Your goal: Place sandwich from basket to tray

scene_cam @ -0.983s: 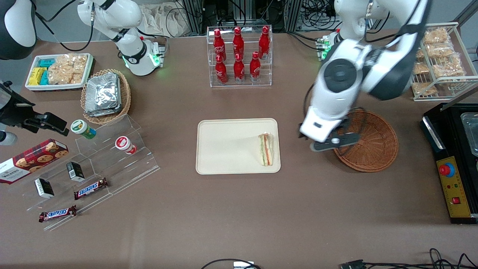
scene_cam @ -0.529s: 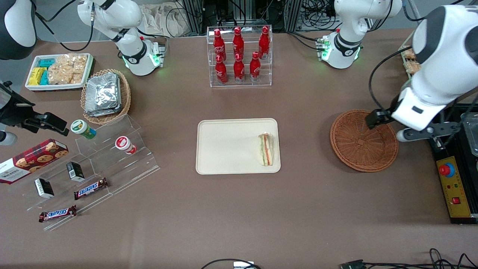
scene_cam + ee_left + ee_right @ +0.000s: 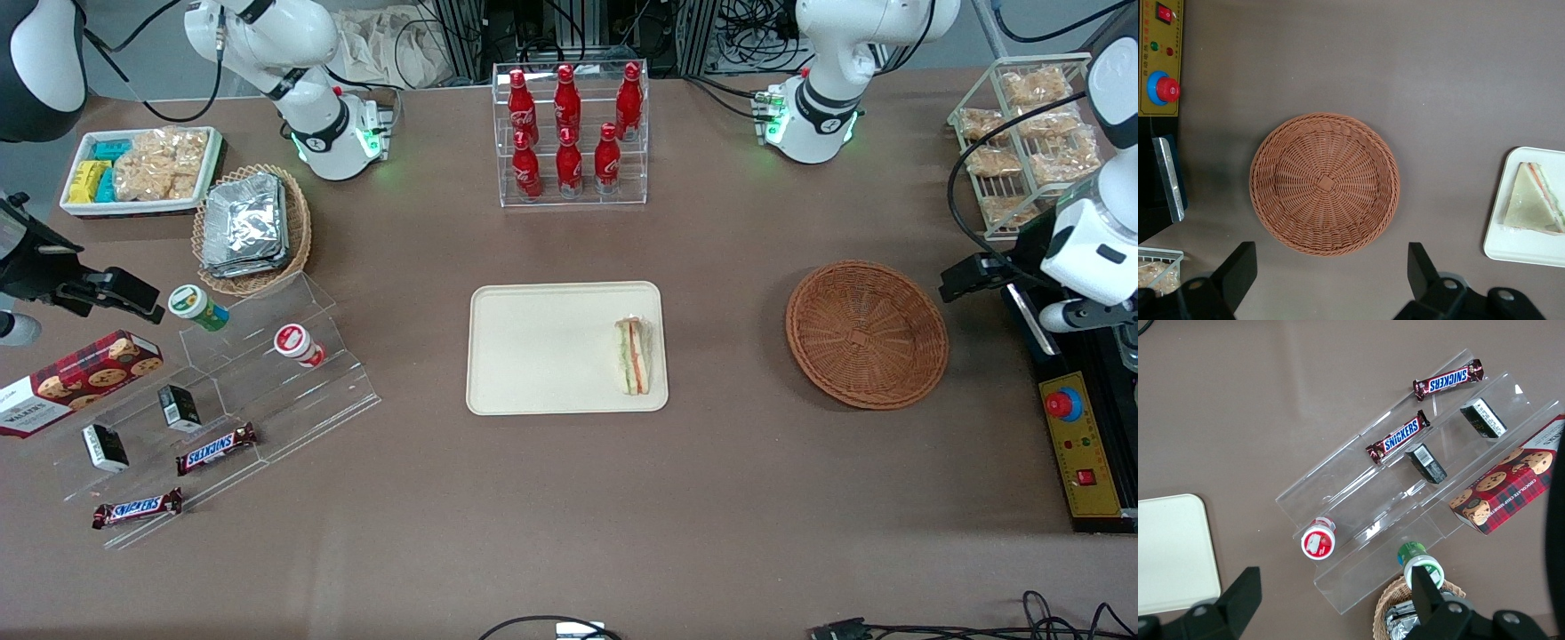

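Having withdrawn past the empty basket, the gripper, fingers apart, leaves the sandwich delivered on the tray.

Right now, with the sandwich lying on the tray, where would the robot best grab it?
Probably from above, pinching the two broad bread faces of the sandwich. It stands upright at the edge of the tray nearest the basket, so its thickness fits between fingers. The end effector hangs open above the basket's edge.
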